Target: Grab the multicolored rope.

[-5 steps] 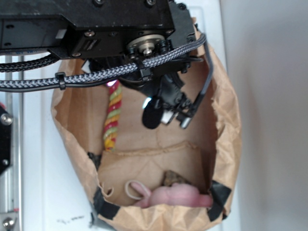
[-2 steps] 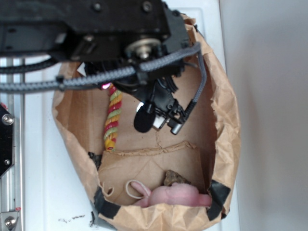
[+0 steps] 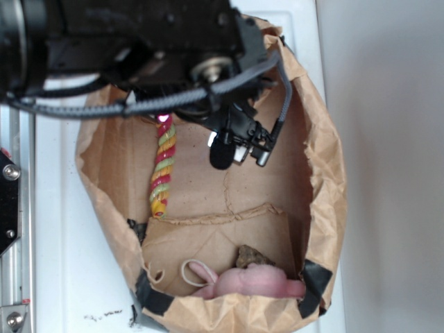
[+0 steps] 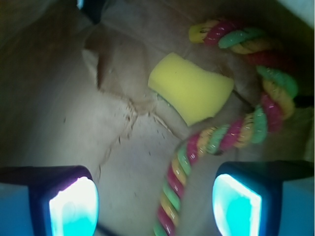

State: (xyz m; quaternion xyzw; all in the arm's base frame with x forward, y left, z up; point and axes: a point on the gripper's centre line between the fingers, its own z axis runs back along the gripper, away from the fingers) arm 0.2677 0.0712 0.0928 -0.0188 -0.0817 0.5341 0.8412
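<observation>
In the exterior view the arm hid the multicolored rope's upper end at the bag's far rim. In the wrist view the rope ran off the bottom edge, and the gripper's fingers were cropped, perhaps parted.

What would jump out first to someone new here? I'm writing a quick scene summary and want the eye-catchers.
The multicolored rope, twisted red, yellow and green, curls across the brown paper bag's floor and runs down between the open gripper's glowing fingertips. Beside its curve lies a yellow sponge. In the exterior view, a pink plush toy sits at the bag's near end, apart from the rope.
</observation>
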